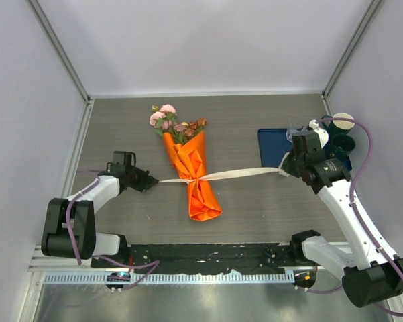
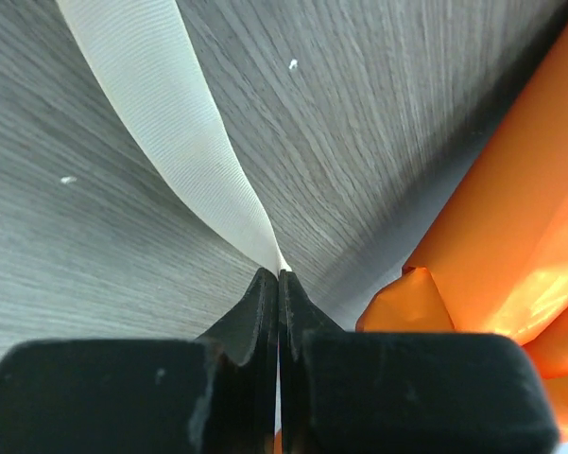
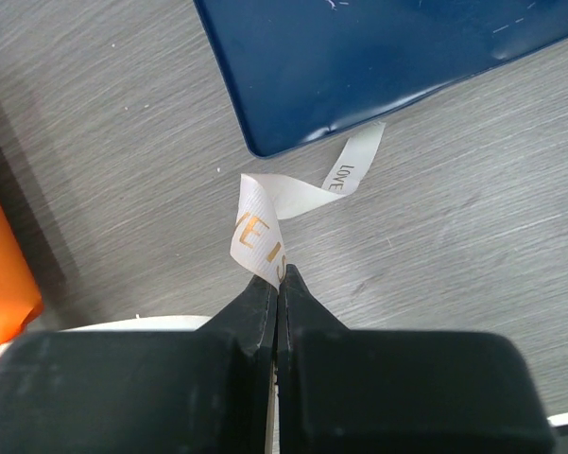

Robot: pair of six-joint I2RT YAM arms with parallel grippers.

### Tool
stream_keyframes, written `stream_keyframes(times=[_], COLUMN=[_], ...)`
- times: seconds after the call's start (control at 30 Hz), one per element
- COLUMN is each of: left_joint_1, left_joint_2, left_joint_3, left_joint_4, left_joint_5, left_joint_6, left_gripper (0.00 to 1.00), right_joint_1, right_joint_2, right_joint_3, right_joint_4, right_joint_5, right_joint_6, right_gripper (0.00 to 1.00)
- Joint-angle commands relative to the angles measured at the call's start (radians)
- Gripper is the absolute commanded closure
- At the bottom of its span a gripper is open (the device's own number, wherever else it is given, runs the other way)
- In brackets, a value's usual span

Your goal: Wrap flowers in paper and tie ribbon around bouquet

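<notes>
A dark blue tray (image 1: 271,146) lies on the grey table (image 1: 255,211), dark green cups (image 1: 342,121) beside it

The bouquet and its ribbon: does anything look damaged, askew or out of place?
Nothing serious. The ribbon runs taut from the left gripper around the bouquet to the right gripper, both shut on it. The paper is only pinched at the tie.

The ribbon (image 2: 184,161) looked like finely ribbed cloth; the desk (image 2: 359,123) was matt grey woodgrain; the paper (image 2: 510,236) smooth, faintly shiny; the blue tray (image 3: 378,66) glossy plastic.
</notes>
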Motion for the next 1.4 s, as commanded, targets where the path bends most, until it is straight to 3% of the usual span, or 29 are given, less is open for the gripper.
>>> stream_keyframes(times=[0.0,0.23,0.43,0.7,0.87,1.03,1.2,1.37], left_joint_1=[0.02,0.02,0.022,0.02,0.017,-0.026,-0.05,-0.089], left_joint_2=[0.053,0.087,0.088,0.165,0.162,0.226,0.332,0.406], left_joint_3=[0.007,0.004,0.001,0.021,0.067,0.177,0.285,0.337], left_joint_4=[0.086,0.068,0.055,0.083,-0.052,-0.282,-0.428,-0.46], left_joint_5=[0.001,-0.05,-0.108,-0.107,-0.238,-0.372,-0.387,-0.424], left_joint_6=[-0.025,-0.045,-0.029,-0.018,-0.038,-0.068,-0.101,-0.153], left_gripper=[0.98,0.9,0.71,0.64,0.57,0.57,0.59,0.59], right_joint_1=[-0.005,-0.007,-0.007,-0.005,-0.005,-0.005,-0.005,-0.007], right_joint_2=[-0.028,-0.038,-0.035,-0.045,-0.05,-0.045,-0.054,-0.064], right_joint_3=[0.007,0.005,0.004,-0.01,-0.012,-0.015,-0.018,-0.018], right_joint_4=[-0.003,-0.013,-0.014,-0.014,-0.016,-0.01,-0.005,-0.007], right_joint_5=[0.06,0.07,0.057,0.053,0.043,0.024,0.015,0.009], right_joint_6=[-0.004,-0.015,-0.013,-0.01,-0.007,-0.004,0.006,0.005], right_gripper=[1.0,1.0,1.0,1.0,1.0,1.0,1.0,1.0])
